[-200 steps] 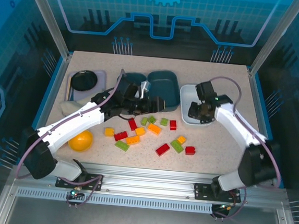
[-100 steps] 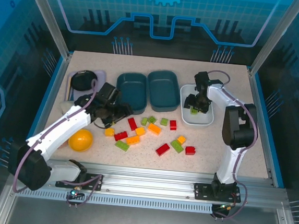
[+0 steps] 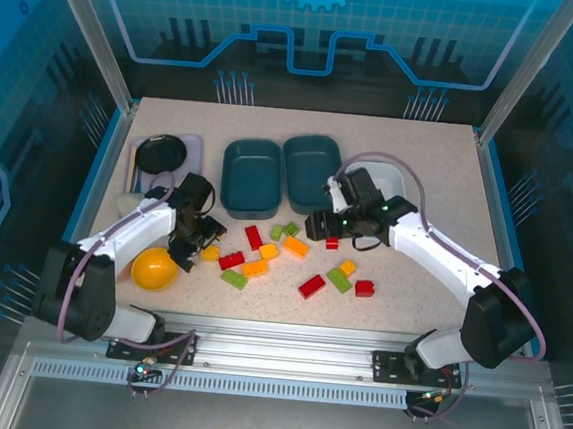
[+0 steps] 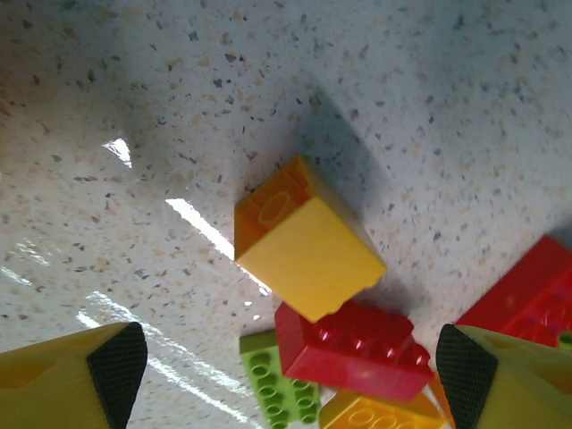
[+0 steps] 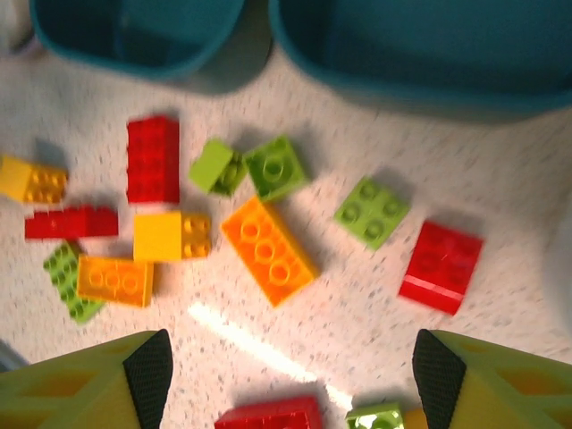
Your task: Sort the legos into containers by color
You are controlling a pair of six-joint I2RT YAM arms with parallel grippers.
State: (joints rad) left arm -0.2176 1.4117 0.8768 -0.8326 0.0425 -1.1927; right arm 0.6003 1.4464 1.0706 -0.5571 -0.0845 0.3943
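- Left gripper (image 3: 204,237) hangs low over the speckled table (image 3: 421,287), on the near side of the left dark teal plastic bin (image 3: 251,176), with its yellow fingers (image 4: 67,380) spread wide and nothing between them.
- Just under that gripper lies a small yellow plastic brick (image 4: 304,255), tipped on one edge, close to a red studded brick (image 4: 353,349) and a light green brick (image 4: 273,393).
- Right gripper (image 3: 318,222) hovers to the right of the left teal bin and nearer the arm bases, jaws wide apart and holding nothing; in its wrist view the gripper (image 5: 293,375) frames the loose bricks below.
- A second dark teal bin (image 3: 313,167) sits touching the left teal bin on its right, and a white plastic bin (image 3: 392,176) stands further right, partly hidden by the right arm.
- On the table on the near side of the left teal bin, the bricks lie scattered: a long red brick (image 5: 153,159), two green bricks (image 5: 277,167) side by side, a long orange brick (image 5: 268,250), a square green brick (image 5: 371,212) and a square red brick (image 5: 442,265).
- More bricks (image 3: 339,279) in red, green and orange lie further toward the arm bases.
- Left of the teal bin is a black round plate (image 3: 161,153) on a grey tray; a yellow round bowl (image 3: 154,268) rests nearer the left arm's base.
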